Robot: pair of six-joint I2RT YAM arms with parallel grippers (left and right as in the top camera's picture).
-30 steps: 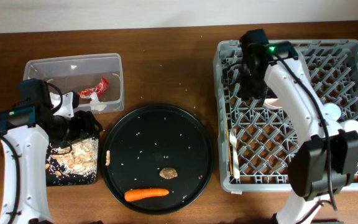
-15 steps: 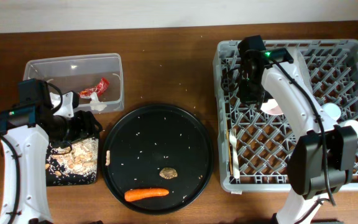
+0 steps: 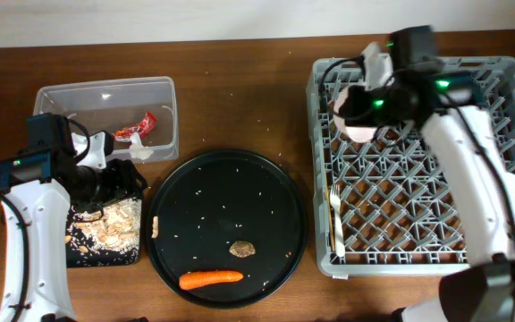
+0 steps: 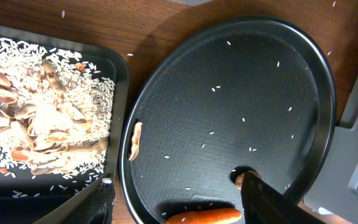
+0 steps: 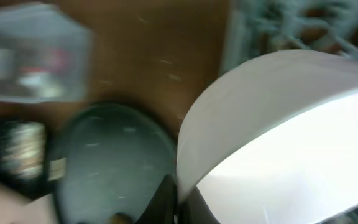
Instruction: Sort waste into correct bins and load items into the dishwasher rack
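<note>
My right gripper (image 3: 365,100) is shut on the rim of the pale round plate (image 3: 351,116), holding it tilted over the back left corner of the grey dishwasher rack (image 3: 401,262). In the right wrist view the plate (image 5: 278,124) fills the right half of the frame, and the gripper (image 5: 182,199) pinches its edge. My left gripper (image 3: 119,183) hangs open between the shallow black tray (image 3: 88,255) and the round tray, holding nothing. The carrot (image 3: 211,278) (image 4: 204,216) and brown lump (image 3: 242,249) lie on the round tray. The clear tub (image 3: 105,94) holds the red wrapper (image 3: 141,125) and tissue wad (image 3: 141,152).
Beige grainy scraps (image 4: 36,124) and rice fill the shallow black tray. The large round black tray (image 3: 226,192) carries scattered rice grains and one beige scrap (image 4: 135,140). A white utensil (image 3: 336,219) stands along the rack's left side. The right arm crosses the rack's right half.
My right gripper closed on the plate and lifted it from the rack's middle toward the back left corner. The left arm has not moved.
</note>
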